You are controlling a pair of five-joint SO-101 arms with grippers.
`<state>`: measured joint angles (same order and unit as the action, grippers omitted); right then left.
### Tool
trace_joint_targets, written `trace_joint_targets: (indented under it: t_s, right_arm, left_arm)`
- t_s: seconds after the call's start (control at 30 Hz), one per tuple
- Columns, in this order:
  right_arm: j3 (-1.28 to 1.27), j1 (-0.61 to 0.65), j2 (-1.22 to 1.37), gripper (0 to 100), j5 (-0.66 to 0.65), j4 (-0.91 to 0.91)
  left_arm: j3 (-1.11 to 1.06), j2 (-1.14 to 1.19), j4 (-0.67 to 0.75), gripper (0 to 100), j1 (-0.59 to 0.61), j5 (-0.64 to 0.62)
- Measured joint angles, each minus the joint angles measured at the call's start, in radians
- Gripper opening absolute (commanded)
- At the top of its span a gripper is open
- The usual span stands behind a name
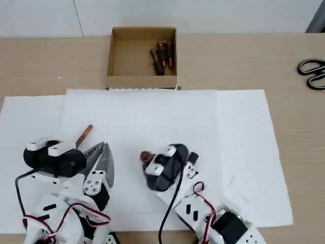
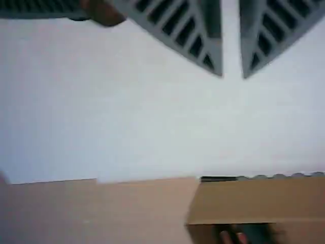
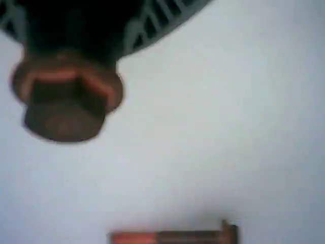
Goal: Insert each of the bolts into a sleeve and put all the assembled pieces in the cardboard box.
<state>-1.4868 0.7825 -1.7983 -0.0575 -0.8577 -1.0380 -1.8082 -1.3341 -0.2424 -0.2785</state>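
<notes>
Bolt [image 3: 66, 101] pinched head-out in right gripper [image 1: 150, 158], presumably for the cardboard box; left gripper [image 2: 232, 71] hovers, jaws nearly shut, near second bolt [image 1: 85, 134].

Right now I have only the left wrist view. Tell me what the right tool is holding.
Observer: The right tool is shut on a bolt, with the flanged hex head sticking out past the tool.
Operator: Report what is already in the cardboard box.
Observer: The cardboard box holds several assembled pieces, bunched against its right wall. They lie too close together for a sure count.
</notes>
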Motion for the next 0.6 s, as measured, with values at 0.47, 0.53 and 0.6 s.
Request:
trace_joint_targets:
  t_s: [0.47,0.53,0.6]
  right_arm:
    - [0.112,-0.365,0.094,0.2,0.103,-0.066]
    - [0.198,-0.376,0.193,0.2,0.138,-0.077]
    - [0.313,-0.394,0.336,0.2,0.184,-0.077]
  left_arm:
    - [-0.47,0.002,0.27,1,0.252,0.259]
    - [-0.488,0.002,0.275,1,0.252,0.253]
    - [-0.493,0.002,0.276,1,0.252,0.233]
